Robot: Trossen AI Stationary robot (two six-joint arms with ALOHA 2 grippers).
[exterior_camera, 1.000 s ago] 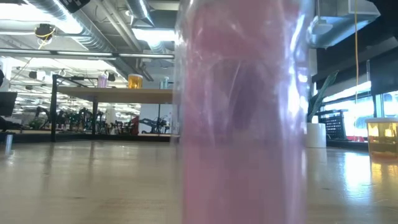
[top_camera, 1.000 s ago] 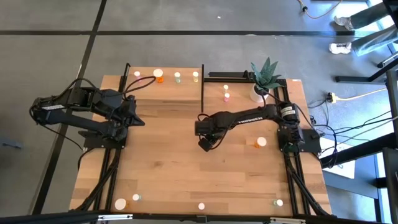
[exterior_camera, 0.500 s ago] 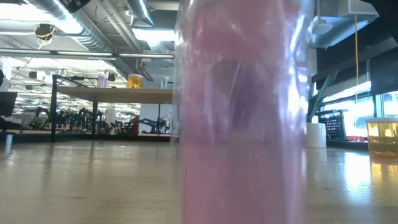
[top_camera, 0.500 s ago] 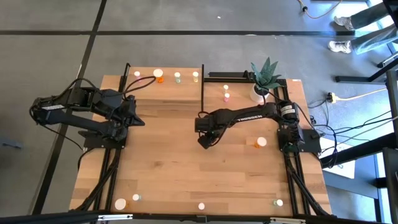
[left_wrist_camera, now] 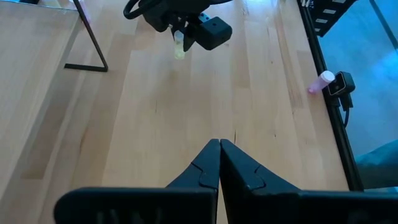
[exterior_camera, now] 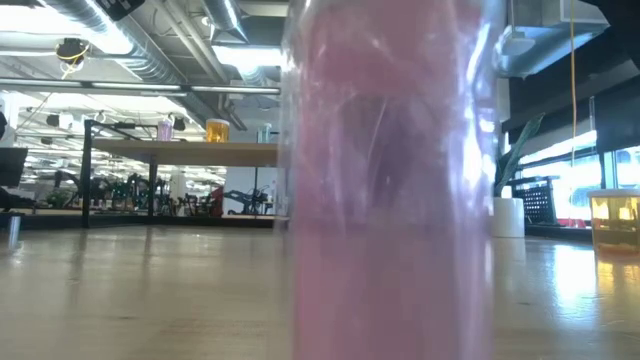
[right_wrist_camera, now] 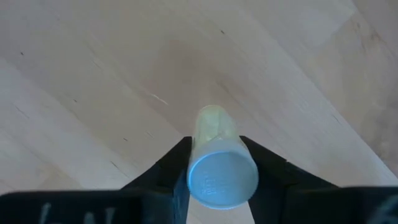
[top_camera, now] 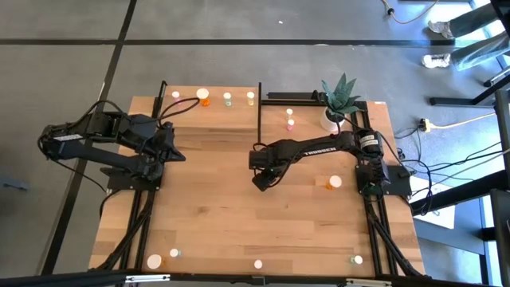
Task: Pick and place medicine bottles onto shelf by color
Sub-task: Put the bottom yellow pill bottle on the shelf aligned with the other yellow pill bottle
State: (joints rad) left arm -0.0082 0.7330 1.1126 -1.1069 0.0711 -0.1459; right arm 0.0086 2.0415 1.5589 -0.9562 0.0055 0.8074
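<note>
My right gripper (top_camera: 260, 180) stands over the middle of the table, pointing down, shut on a yellowish medicine bottle (right_wrist_camera: 213, 124) with a white cap (right_wrist_camera: 222, 179). The left wrist view shows this bottle (left_wrist_camera: 180, 48) below the fingers. My left gripper (top_camera: 179, 154) waits shut at the table's left, touching nothing. The shelf (top_camera: 211, 119) is at the far edge. An orange bottle (top_camera: 204, 100), a greenish one and a yellowish one (top_camera: 227, 99) stand on it. A yellowish and a pink bottle (top_camera: 290, 123) stand to its right. My right gripper pinches the yellowish bottle between its two fingers (right_wrist_camera: 177, 162), on the sides of its upper part just below the cap (right_wrist_camera: 205, 140). The fingers come from above, pointing down. The bottle is upright, cap up, its body reaching down below the fingertips toward the tabletop.
A white plant pot (top_camera: 331, 119) stands at the far right. An orange bottle (top_camera: 333, 182) stands on the table right of my right gripper. Several bottles (top_camera: 154, 261) sit along the near edge; a pink one (exterior_camera: 385, 200) stands right in front of the low camera.
</note>
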